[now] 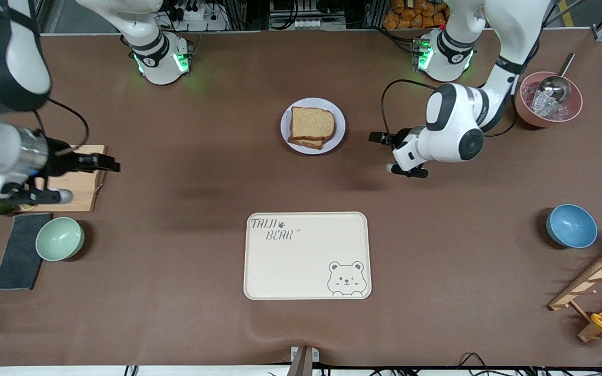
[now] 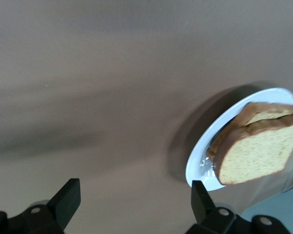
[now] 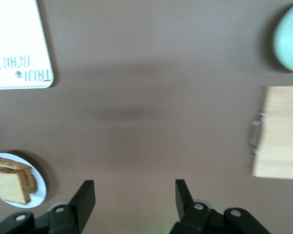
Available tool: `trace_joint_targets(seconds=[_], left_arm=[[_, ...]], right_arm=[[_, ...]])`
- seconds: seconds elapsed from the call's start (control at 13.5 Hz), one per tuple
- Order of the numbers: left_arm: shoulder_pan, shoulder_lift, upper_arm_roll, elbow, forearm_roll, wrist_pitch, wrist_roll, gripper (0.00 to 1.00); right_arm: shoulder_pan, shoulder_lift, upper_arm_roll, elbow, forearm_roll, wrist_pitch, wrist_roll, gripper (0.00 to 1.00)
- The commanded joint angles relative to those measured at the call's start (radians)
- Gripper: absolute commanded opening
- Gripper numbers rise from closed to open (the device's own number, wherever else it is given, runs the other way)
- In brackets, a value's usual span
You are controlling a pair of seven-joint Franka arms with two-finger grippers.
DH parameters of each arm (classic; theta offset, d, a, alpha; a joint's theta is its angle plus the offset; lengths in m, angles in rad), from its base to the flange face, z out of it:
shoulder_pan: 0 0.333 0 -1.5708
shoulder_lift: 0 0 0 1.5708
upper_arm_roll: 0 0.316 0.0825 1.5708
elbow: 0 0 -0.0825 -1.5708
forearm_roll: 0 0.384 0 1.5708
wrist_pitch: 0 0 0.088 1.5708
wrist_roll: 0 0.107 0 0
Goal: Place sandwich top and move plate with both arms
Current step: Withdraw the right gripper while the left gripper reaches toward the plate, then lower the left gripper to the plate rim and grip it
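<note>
Sandwich top (image 1: pixel 311 124) already lying on the lower slice, on the plate (image 1: pixel 338 126); placing step judged complete, plate move judged not yet begun. Plate sitting on the surface (image 1: pixel 175 250) between the two arm bases, farther from the front camera than the cream tray (image 1: pixel 307 256).

Next move judged as calling for both tools closing in on the plate rim from its two ends, gripping evenly and lifting level so the stack stays put; tray looking like the probable destination, though not confirmed.

Left tool (image 1: pixel 391 154) hanging low just beside the plate, toward the left arm's end, fingers (image 2: pixel 66 201) spread wide, pinching nothing, wrist bent so the fingers face the plate.

Right tool (image 1: pixel 89 180) hanging over the edge of the wooden board (image 1: pixel 79 185), well apart from the plate, fingers (image 3: pixel 85 197) spread and empty, forearm reaching in from the right arm's end.
</note>
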Motion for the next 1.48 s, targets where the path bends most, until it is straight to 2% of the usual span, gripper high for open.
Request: trace_joint_targets(seconds=[0.0, 0.3, 0.59, 0.81, 1.04, 1.41], left_arm=[[-0.035, 0.051, -0.005, 0.012, -0.04, 0.049, 0.019, 1.0], [-0.104, 0.09, -0.005, 0.011, -0.11, 0.112, 0.02, 1.0], [-0.145, 0.117, -0.005, 0.004, -0.146, 0.119, 0.02, 1.0], [-0.153, 0.134, -0.005, 0.004, -0.149, 0.121, 0.02, 1.0], [-0.183, 0.143, -0.007, 0.003, -0.173, 0.127, 0.02, 1.0], [-0.222, 0.175, -0.008, 0.007, -0.247, 0.211, 0.022, 1.0]], right_arm=[[-0.069, -0.147, 0.017, -0.031, -0.046, -0.058, 0.013, 0.81], [-0.089, -0.245, 0.02, -0.041, -0.041, -0.074, -0.014, 0.82], [-0.094, -0.215, 0.02, -0.061, -0.047, -0.034, 0.013, 0.84], [-0.083, -0.197, 0.023, -0.045, -0.04, -0.034, 0.122, 0.85], [-0.069, -0.175, 0.025, -0.037, -0.034, -0.032, 0.122, 0.91], [-0.037, -0.175, 0.025, -0.035, -0.047, -0.026, 0.122, 0.91]])
